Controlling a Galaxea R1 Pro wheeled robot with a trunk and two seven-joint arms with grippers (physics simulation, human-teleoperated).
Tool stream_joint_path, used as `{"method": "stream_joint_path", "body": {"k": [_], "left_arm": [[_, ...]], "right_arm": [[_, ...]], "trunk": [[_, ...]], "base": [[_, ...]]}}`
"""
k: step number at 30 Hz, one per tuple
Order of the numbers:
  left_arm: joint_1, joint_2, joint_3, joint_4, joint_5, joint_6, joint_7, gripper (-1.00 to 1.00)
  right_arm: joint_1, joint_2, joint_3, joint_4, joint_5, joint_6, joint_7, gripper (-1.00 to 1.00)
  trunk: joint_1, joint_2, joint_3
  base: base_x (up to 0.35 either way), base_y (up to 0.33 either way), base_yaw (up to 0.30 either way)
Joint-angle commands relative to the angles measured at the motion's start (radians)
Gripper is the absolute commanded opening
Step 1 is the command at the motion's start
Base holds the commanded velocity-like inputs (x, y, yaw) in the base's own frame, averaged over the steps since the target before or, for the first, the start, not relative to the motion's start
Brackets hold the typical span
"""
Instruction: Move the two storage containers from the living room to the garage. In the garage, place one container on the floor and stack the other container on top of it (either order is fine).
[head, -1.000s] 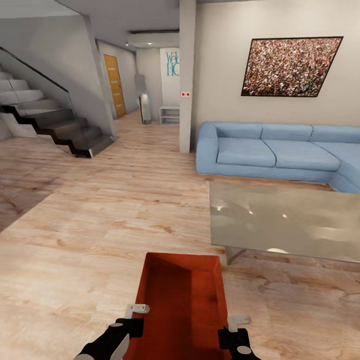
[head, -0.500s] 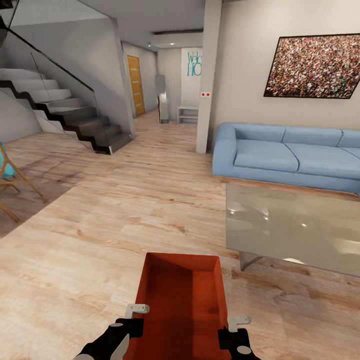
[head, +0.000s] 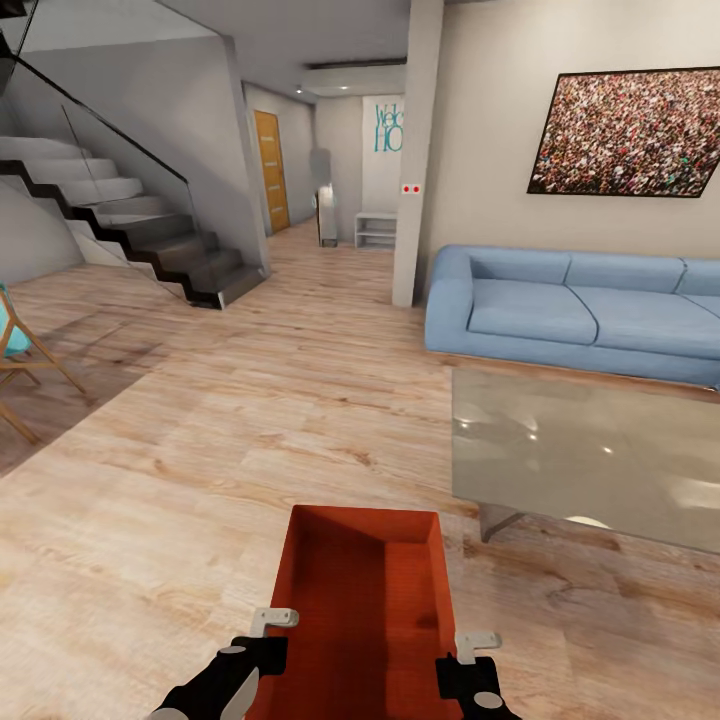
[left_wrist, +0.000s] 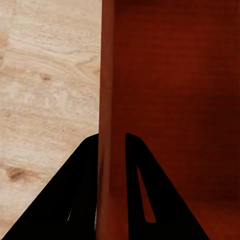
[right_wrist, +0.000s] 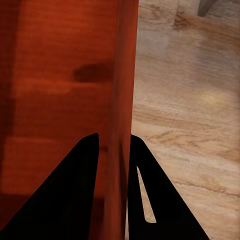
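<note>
One orange-red storage container (head: 360, 610) hangs low in front of me over the light wood plank floor (head: 200, 450) of the living room, its open top facing up. My left gripper (head: 262, 640) is shut on its left wall, and my right gripper (head: 462, 655) is shut on its right wall. In the left wrist view the thin wall (left_wrist: 106, 75) runs between the two dark fingers of the left gripper (left_wrist: 111, 140). The right wrist view shows the right gripper (right_wrist: 114, 137) pinching the opposite wall (right_wrist: 125, 75) the same way.
A glass coffee table (head: 590, 450) stands close on the right, with a blue sofa (head: 570, 310) behind it. A pillar (head: 418, 150) and a hallway with an orange door (head: 271, 170) lie ahead. A staircase (head: 140, 230) and a wooden chair (head: 20, 370) are on the left.
The whole view swung to the left about a second ago, then held still. The container and both grippers keep the same place in the picture.
</note>
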Motion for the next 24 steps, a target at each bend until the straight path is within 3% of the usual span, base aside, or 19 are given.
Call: {"method": "stream_joint_path", "body": {"k": [1, 8, 19, 24], "left_arm": [[0.000, 0.002, 0.006, 0.001, -0.003, 0.007, 0.013, -1.00], [0.000, 0.002, 0.006, 0.001, -0.002, 0.008, 0.013, -1.00], [0.000, 0.004, 0.005, 0.001, -0.002, 0.007, 0.013, -1.00], [0.000, 0.004, 0.005, 0.001, -0.003, 0.007, 0.012, -1.00]], "right_arm": [[-0.001, -0.013, -0.018, -0.002, 0.011, -0.009, -0.011, -1.00], [-0.001, -0.013, -0.018, -0.003, 0.011, -0.010, -0.011, -1.00], [-0.001, -0.012, -0.018, -0.002, 0.011, -0.006, -0.011, -1.00], [-0.001, -0.011, -0.018, -0.002, 0.011, -0.005, -0.011, -1.00]], "trunk": [[0.000, 0.000, -0.001], [0.000, 0.000, -0.001], [0.000, 0.000, -0.001], [0.000, 0.000, -0.001]], "base": [[0.000, 0.000, 0.000], [0.078, 0.000, 0.000], [0.309, 0.000, 0.006], [0.323, 0.000, 0.232]]}}
